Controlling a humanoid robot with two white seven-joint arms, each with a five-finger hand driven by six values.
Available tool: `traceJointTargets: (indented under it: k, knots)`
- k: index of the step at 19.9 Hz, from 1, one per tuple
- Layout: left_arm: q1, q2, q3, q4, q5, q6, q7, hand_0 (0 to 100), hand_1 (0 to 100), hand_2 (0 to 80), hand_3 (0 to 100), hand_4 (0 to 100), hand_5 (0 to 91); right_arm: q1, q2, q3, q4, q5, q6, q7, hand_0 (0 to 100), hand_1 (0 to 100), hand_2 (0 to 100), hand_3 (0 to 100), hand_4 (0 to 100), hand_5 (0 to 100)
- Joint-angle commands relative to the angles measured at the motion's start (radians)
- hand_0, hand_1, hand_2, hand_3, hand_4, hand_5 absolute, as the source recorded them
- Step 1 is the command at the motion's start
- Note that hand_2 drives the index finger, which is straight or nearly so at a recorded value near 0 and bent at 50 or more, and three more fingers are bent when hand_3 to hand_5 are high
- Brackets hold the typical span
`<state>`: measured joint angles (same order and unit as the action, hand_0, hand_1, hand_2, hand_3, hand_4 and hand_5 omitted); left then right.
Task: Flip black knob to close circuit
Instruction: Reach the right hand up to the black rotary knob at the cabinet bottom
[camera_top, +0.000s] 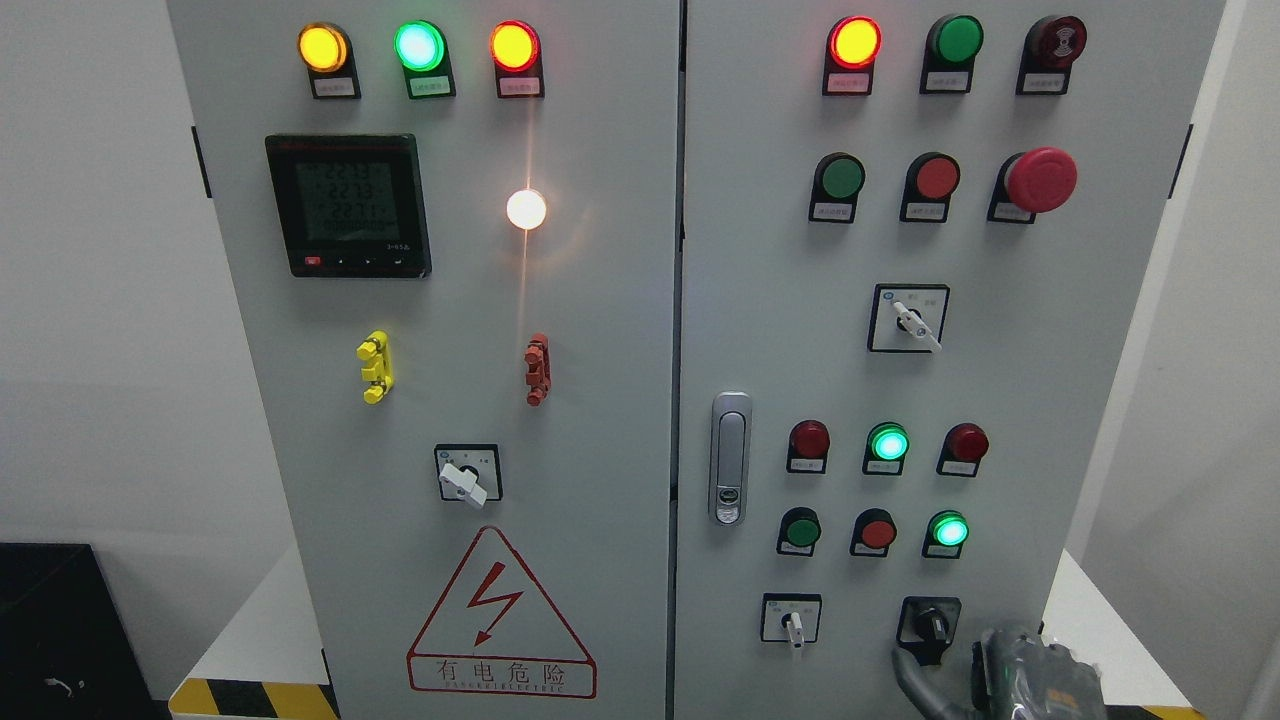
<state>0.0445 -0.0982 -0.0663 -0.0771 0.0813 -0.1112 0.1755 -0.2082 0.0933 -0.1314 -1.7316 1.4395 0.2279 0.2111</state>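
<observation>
The black knob (932, 624) sits on a black square plate at the lower right of the grey cabinet's right door (1040, 400), with its grip pointing roughly straight up. My right hand (945, 668) rises from the bottom edge right of the middle, just beneath the knob. Its fingers (908, 676) are spread and hold nothing; one dark curved finger reaches up to the plate's lower left corner and another stands to the right of the knob. Most of the hand is cut off by the picture's bottom edge. My left arm is out of view.
A white selector switch (792, 626) sits left of the knob. Above it are red and green push buttons (877, 532) and lit green lamps (948, 531). A door latch (730, 458) is on the door's left edge, and a red mushroom stop button (1040, 180) is higher up.
</observation>
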Motion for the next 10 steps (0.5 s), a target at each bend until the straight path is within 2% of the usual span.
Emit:
traceJointTargets:
  k: [1,10]
  knots:
    - [0.000,0.000,-0.001,0.000,0.000,-0.001,-0.001,12,56,0.0,0,0,0.0,-0.010,-0.015,-0.004,0.035,0.022,-0.001,-0.012,0,0,96,100,100,100]
    - [0.000,0.000,0.000,0.000,0.000,-0.001,0.001,12,56,0.0,0,0,0.0,-0.011,-0.020,-0.031,0.033,0.022,-0.001,-0.019,0,0,96,100,100,100]
